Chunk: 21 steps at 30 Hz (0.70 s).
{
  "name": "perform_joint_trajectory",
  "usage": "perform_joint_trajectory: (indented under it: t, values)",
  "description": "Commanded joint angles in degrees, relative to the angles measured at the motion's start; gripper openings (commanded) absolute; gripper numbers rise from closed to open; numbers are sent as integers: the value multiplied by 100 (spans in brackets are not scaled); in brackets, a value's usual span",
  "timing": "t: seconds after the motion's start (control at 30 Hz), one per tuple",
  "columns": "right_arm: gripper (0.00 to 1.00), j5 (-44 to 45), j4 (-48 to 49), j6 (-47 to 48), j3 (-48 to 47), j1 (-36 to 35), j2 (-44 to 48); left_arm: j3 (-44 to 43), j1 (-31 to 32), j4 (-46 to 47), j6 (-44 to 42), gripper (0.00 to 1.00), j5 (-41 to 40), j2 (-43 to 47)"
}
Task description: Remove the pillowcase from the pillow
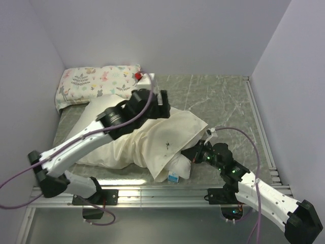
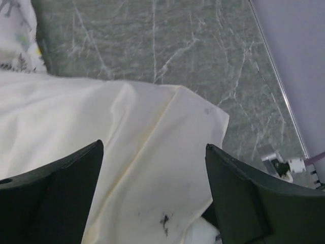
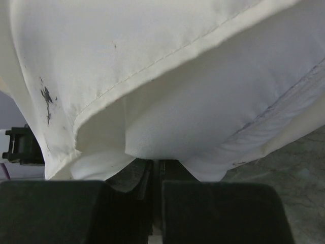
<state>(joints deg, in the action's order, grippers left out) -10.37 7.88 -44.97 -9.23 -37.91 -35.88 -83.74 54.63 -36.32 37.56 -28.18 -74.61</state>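
Observation:
The cream pillowcase (image 1: 147,140) lies crumpled across the middle of the table with a small dark mark on it. The white pillow (image 1: 181,165) sticks out of its near open end, blue label (image 1: 173,177) at the corner. My left gripper (image 1: 158,105) is open and hovers over the far part of the pillowcase (image 2: 76,117); its jaws (image 2: 154,147) hold nothing. My right gripper (image 1: 195,151) is at the pillow's right edge. In the right wrist view it (image 3: 157,168) is shut on a pinch of the white pillow (image 3: 203,117), just under the pillowcase hem (image 3: 101,46).
A small pillow printed with animals and leaves (image 1: 96,84) lies at the far left corner, touching the pillowcase. Grey marble tabletop (image 1: 218,101) stretches to the right. Walls close in on three sides, with a metal rail (image 1: 261,127) along the right and a metal edge at the front.

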Motion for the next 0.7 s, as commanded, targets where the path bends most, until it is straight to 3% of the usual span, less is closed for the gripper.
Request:
perform_joint_trajectory:
  t: [0.0,0.17,0.37,0.5,0.53,0.63,0.67]
  values:
    - [0,351,-93,-38,89,-59,-130,-955,21,117,-846,88,208,-1123]
    - [0,606,-287,-47,-26,-67,-86,-2145,-242,-526,-1435,92,777,-2784]
    - [0,764,-524,15,-272,-67,-130,-2787,-858,-639,-1839,92,2420,-3725]
    - [0,923,-700,120,-473,-59,-182,-3120,-1024,-745,-1893,89,2591,-3999]
    - [0,975,-726,155,-570,-59,-235,-3200,-1112,-824,-1893,85,2546,-4061]
    - [0,1028,-866,234,-745,-50,-270,-3411,-1244,-1044,-1954,50,2467,-4281]
    - [0,1176,-1006,269,-807,-50,-262,-3420,-1270,-1070,-1989,24,2441,-4316]
